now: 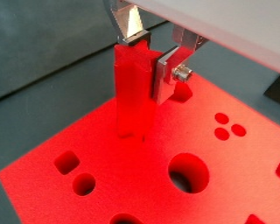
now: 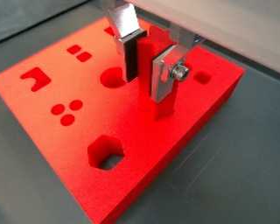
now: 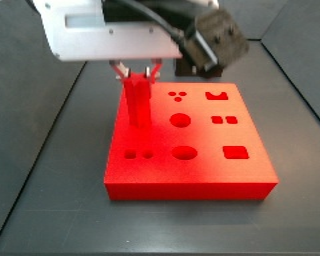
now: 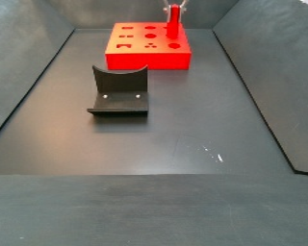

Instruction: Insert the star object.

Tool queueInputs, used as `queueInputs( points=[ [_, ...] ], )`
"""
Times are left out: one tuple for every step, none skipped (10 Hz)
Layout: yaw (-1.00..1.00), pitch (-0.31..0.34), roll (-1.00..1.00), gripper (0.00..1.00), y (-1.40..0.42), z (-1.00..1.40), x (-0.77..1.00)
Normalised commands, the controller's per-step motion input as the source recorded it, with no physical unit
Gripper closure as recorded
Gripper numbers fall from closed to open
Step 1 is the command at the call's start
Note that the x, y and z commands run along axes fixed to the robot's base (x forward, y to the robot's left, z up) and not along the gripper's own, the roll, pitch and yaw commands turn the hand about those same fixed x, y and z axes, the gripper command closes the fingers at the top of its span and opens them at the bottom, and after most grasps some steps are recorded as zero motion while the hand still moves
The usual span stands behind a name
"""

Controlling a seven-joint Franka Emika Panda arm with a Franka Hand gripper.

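One pincer point(image 1: 152, 54) pinches the star object point(image 1: 133, 92) at its top, finger plates pressed on both faces. Its long axis runs straight down from the pincer, lower end meeting the red block point(image 3: 190, 165) near one edge; seating cannot be told.

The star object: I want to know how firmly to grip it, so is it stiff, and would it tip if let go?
The star object probably is stiff: it stays straight, upright between the gripper fingers. It looks light, being slim. Standing on the red block, tall and narrow, it would likely topple if released before seating in a hole; whether it has entered one cannot be told.
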Motion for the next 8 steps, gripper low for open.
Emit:
queueInputs(
  points=[
    [-0.11, 0.0, 0.25, 1.0, -0.05, -0.89, 0.22],
    [-0.14, 0.0, 0.28, 1.0, 0.0, -0.82, 0.25],
    [-0.16, 0.0, 0.29, 1.0, 0.0, -0.79, 0.23],
    [-0.13, 0.0, 0.22, 1.0, 0.01, -0.95, 0.11],
    [-0.15, 0.0, 0.18, 1.0, 0.0, -1.0, 0.12],
    [-0.13, 0.0, 0.13, 1.0, 0.08, -1.0, 0.0],
    [-0.01, 0.0, 0.27, 1.0, 0.0, -0.44, -0.12],
    [0.0, 0.0, 0.0, 1.0, 0.0, 0.0, 0.0]
  ],
)
